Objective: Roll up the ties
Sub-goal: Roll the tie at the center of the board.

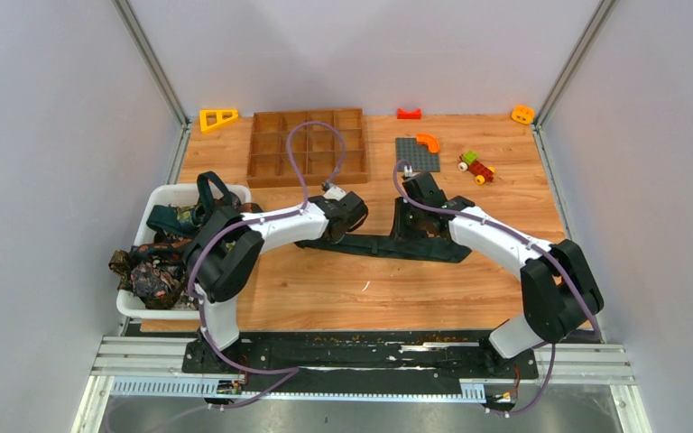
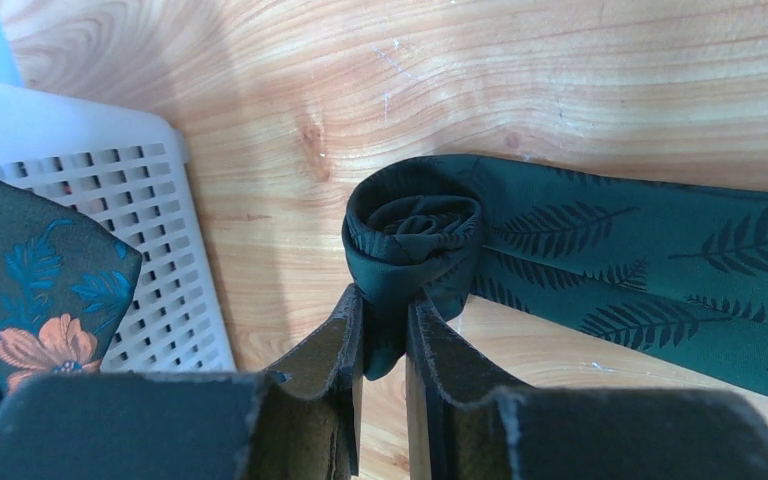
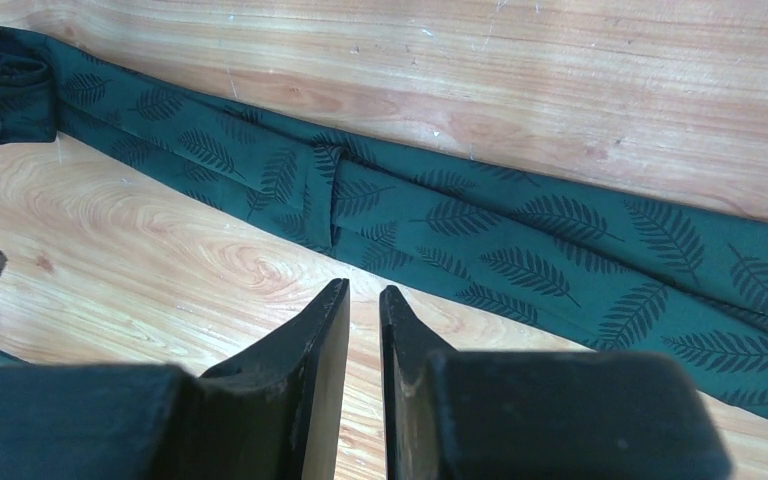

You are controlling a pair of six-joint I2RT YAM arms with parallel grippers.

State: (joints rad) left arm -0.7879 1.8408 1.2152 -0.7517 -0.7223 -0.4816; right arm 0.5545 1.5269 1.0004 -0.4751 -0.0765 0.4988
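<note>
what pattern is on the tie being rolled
Dark green tie with darker fern-leaf prints, clearest in the right wrist view.

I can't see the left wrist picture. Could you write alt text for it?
The left pincer pinches the rolled end of a dark green leaf-print tie lying on a wooden table. At left, a floral tie hangs over a white basket.

Left gripper [image 2: 384, 325] pinches rolled end of green leaf-print tie [image 2: 600, 260] at frame ctr; white basket [image 2: 130, 200] w/ floral tie [image 2: 35, 280] at left.
</note>
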